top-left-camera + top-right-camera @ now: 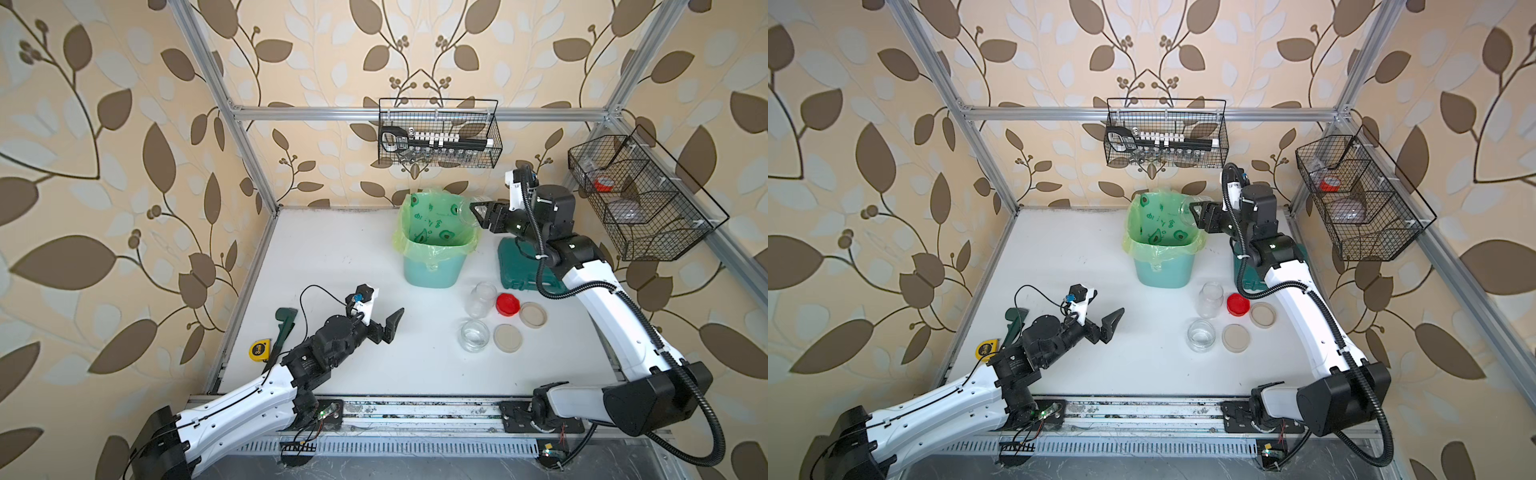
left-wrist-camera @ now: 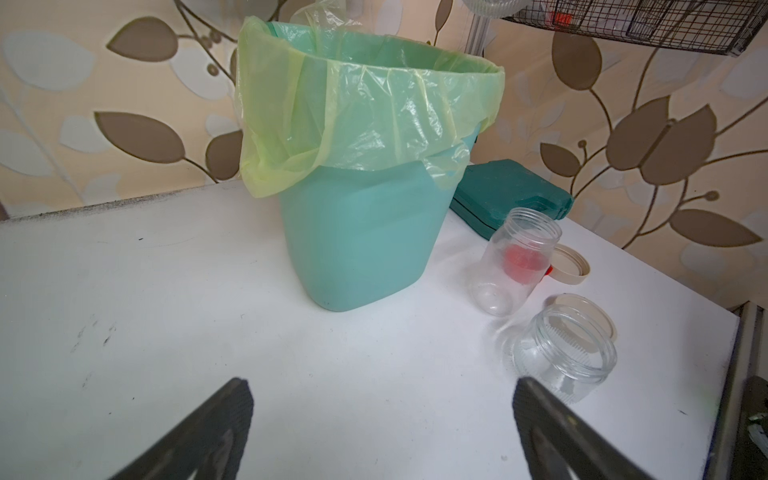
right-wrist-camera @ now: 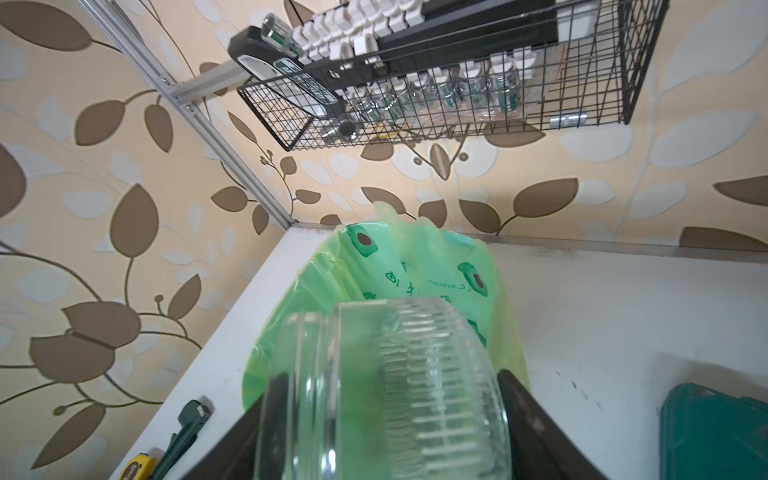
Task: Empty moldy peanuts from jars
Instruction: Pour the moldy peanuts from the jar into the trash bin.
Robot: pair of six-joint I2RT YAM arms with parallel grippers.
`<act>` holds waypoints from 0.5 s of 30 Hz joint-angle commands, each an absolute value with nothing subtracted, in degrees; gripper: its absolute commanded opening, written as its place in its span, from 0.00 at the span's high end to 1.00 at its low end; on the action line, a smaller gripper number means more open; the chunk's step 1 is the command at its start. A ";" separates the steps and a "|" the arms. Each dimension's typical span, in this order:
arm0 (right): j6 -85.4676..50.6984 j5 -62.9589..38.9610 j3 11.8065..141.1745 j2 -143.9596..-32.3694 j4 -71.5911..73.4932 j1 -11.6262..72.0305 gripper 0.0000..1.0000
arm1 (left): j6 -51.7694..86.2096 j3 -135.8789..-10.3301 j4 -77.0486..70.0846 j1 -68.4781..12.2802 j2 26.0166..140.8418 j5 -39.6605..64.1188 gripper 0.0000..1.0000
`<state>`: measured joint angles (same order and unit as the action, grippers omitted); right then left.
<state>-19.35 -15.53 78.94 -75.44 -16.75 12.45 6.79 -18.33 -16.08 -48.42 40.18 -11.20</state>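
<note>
Gripped across its ribbed wall by the right end effector (image 1: 478, 212), fingers closed on it: a squat jar (image 3: 382, 390), on its side above the rim of the bin (image 1: 434, 270) on the right arm's side, mouth toward the green bag (image 2: 365, 104). Nearer on the counter (image 1: 332, 270), right of the bin, upright and uncapped: a tall jar (image 1: 482, 299) and a second squat jar (image 1: 473, 336), close but apart. Just beside the tall jar, a red lid (image 1: 507, 304); next to that, a beige lid (image 1: 533, 316); beside the second squat jar, the other beige lid (image 1: 508, 338). Behind, under the right arm, a dark green case (image 2: 511, 191). Left end effector (image 2: 380, 390) spread wide, holding nothing, low over the counter left of the jars.
</note>
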 commanded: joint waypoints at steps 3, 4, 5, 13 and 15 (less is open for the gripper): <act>-23.74 -22.45 75.95 -70.88 -10.95 12.26 1.00 | 7.25 -18.91 -18.36 -48.60 39.68 -11.60 0.01; -24.02 -22.90 75.55 -70.47 -10.90 12.28 1.00 | 7.29 -18.90 -18.44 -48.61 39.73 -11.52 0.01; -24.45 -23.27 75.05 -69.95 -10.83 12.30 1.00 | 7.38 -18.90 -18.46 -48.61 39.70 -11.51 0.01; -28.34 -27.15 70.93 -65.65 -8.69 12.29 1.00 | 7.41 -18.57 -19.02 -48.62 39.12 -10.55 0.01; -29.34 -28.07 69.86 -64.18 -8.05 12.30 1.00 | 7.44 -18.66 -18.81 -48.63 38.78 -10.46 0.01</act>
